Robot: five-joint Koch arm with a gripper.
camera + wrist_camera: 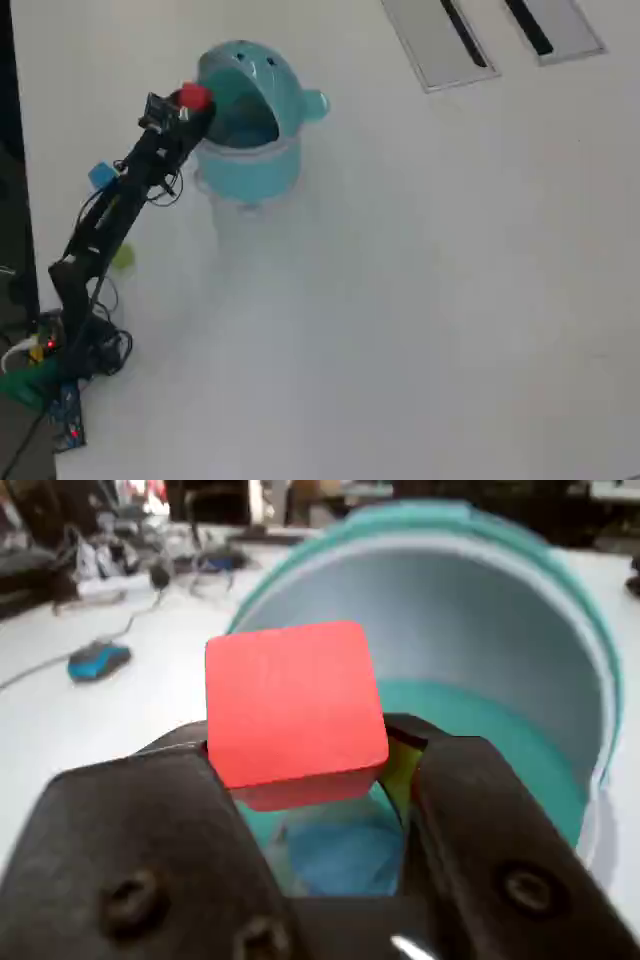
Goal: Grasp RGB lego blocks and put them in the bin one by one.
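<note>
My gripper (305,755) is shut on the red lego block (295,700), which fills the middle of the wrist view between the two black jaws. Just beyond it gapes the open mouth of the teal bin (560,580), its pale inner wall facing me. From overhead, the gripper (190,105) holds the red block (194,97) at the left rim of the bin (250,170), level with its opening. The blue block (101,176) lies on the white table left of the arm. The yellow-green block (123,257) rests further down beside the arm.
Two grey slotted panels (440,40) sit in the table at the upper right of the overhead view. The arm's base and wiring (60,350) occupy the lower left corner. A small blue object with a cable (98,660) and dark clutter lie at the wrist view's far left.
</note>
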